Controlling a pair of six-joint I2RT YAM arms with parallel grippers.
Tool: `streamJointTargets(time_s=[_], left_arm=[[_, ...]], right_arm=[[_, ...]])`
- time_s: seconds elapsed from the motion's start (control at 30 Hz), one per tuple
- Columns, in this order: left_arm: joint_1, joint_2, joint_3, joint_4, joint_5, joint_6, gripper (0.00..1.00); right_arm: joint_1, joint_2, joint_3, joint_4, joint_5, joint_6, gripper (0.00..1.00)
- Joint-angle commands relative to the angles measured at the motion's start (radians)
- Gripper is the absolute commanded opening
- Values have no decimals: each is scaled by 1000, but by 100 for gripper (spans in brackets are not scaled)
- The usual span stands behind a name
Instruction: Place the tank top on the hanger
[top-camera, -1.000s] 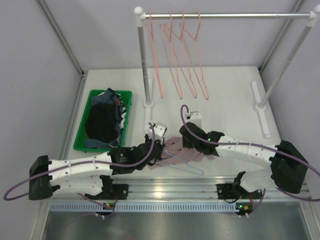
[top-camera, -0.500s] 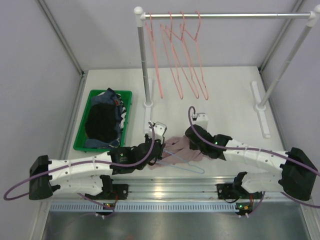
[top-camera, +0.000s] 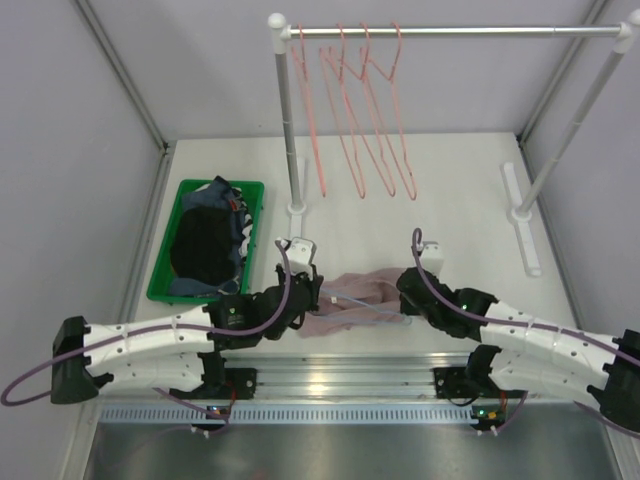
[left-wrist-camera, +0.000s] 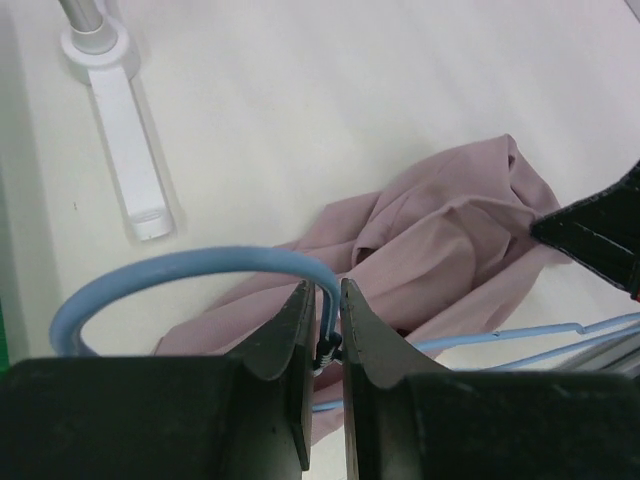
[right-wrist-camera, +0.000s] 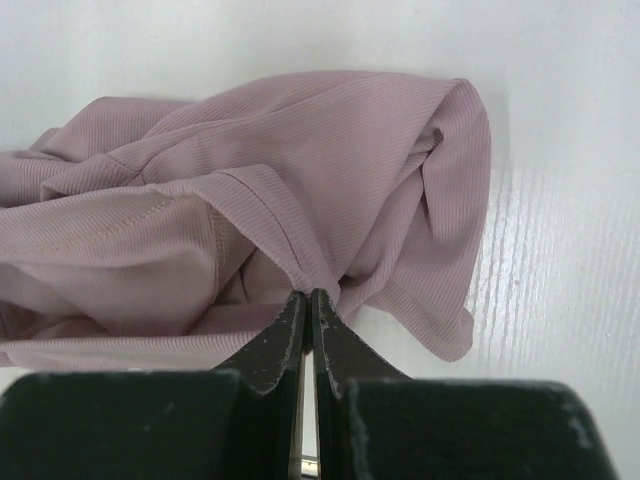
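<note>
Now the right pincer (right-wrist-camera: 309, 298), drawn rightward, pinches the soft, ribbed mauve tank top (right-wrist-camera: 330, 160) by a hem fold; the left pincer (left-wrist-camera: 323, 297) clamps the thin blue wire hanger (left-wrist-camera: 190, 262) below its curved hook.

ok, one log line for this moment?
left gripper: shut on hanger at hook base | right gripper: shut on tank top edge | tank top: bunched on table

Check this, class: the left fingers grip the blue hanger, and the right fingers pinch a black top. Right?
Wrong colour: the right wrist view shows the right fingers pinching the pink-mauve tank top. The left fingers do grip the blue hanger.
</note>
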Motion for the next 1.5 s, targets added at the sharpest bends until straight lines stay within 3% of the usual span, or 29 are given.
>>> streamJointTargets(time_s=[0.0, 0.5, 0.97, 1.47], left_arm=[[-3, 0, 30, 0, -125, -39, 0], [-2, 38, 55, -97, -281, -171, 0], [-3, 117, 64, -77, -267, -154, 0], [-6, 215, 167, 2, -175, -89, 0]], right_arm=[[8, -36, -2, -28, 25, 31, 0], [32, -84, -27, -61, 25, 69, 0], [70, -110, 113, -156, 73, 57, 0], [247, 27, 318, -232, 185, 88, 0]])
